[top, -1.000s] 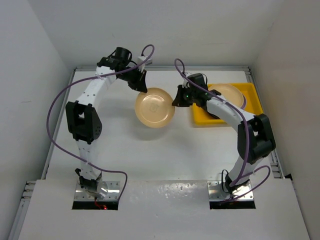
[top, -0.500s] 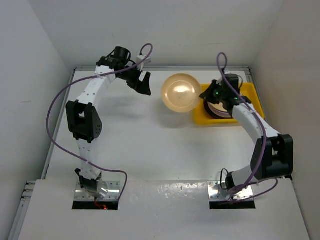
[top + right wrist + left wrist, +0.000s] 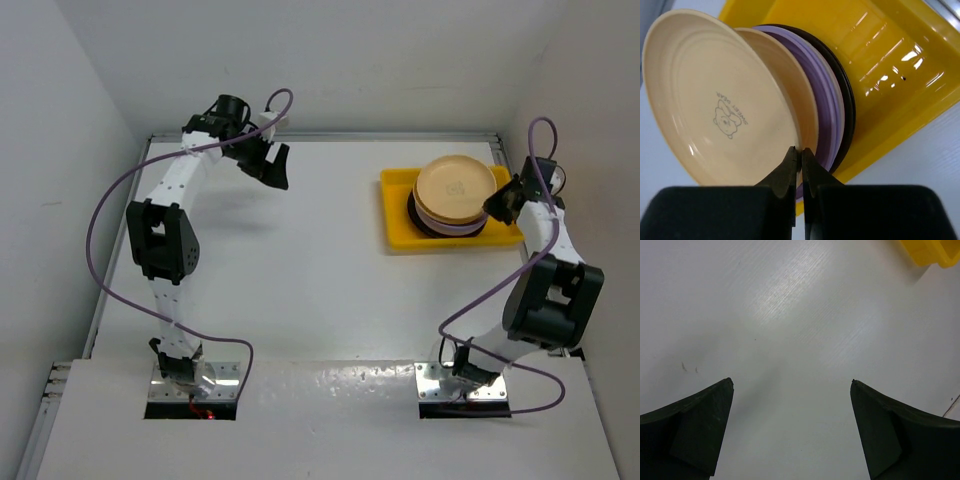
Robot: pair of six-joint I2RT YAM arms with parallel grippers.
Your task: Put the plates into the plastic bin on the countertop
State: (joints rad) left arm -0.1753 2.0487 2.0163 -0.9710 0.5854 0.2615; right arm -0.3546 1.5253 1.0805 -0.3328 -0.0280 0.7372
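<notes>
A stack of plates [image 3: 455, 190] stands in the yellow plastic bin [image 3: 399, 238] at the back right of the white countertop [image 3: 300, 290]. On top lies a pale orange plate [image 3: 725, 100], tilted a little off the one beneath. Under these are lavender plates [image 3: 829, 105] and a dark plate [image 3: 849, 102]. My right gripper [image 3: 801, 150] pinches the top plate's near rim, its jaws almost together; from above it [image 3: 493, 207] sits at the stack's right side. My left gripper [image 3: 277, 168] hangs open over bare countertop at the back left, holding nothing.
White walls close in the countertop on the left, back and right. A corner of the bin [image 3: 932, 252] shows at the upper right of the left wrist view. The right edge of the bin floor [image 3: 880, 60] is bare.
The right arm swung right, carrying the pale orange plate from the middle of the countertop onto the stack in the bin. The left gripper let go of that plate, opened wide and drew back left.
</notes>
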